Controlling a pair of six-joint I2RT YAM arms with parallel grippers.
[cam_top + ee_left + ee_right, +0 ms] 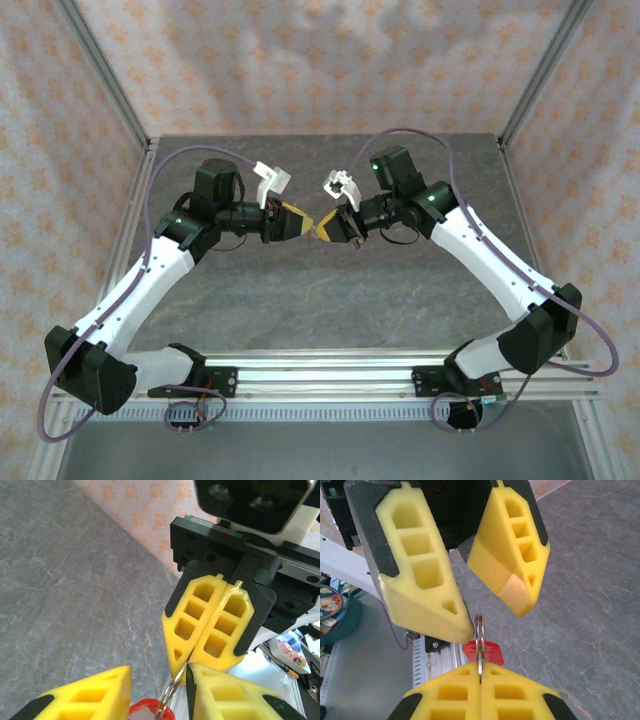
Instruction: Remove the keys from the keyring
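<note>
The keyring is a thin silver split ring with a small red oblong tag hanging on it. My right gripper is shut on the ring's lower edge and holds it upright above the table. My left gripper faces it tip to tip and is open, one yellow finger close beside the ring and the other finger apart from it. In the left wrist view the ring and red tag sit between the left gripper tips, below the right gripper. The keys are out of view.
Both grippers meet in mid-air over the grey stone-patterned table. Patterned walls stand on three sides. An aluminium rail with the arm bases runs along the near edge.
</note>
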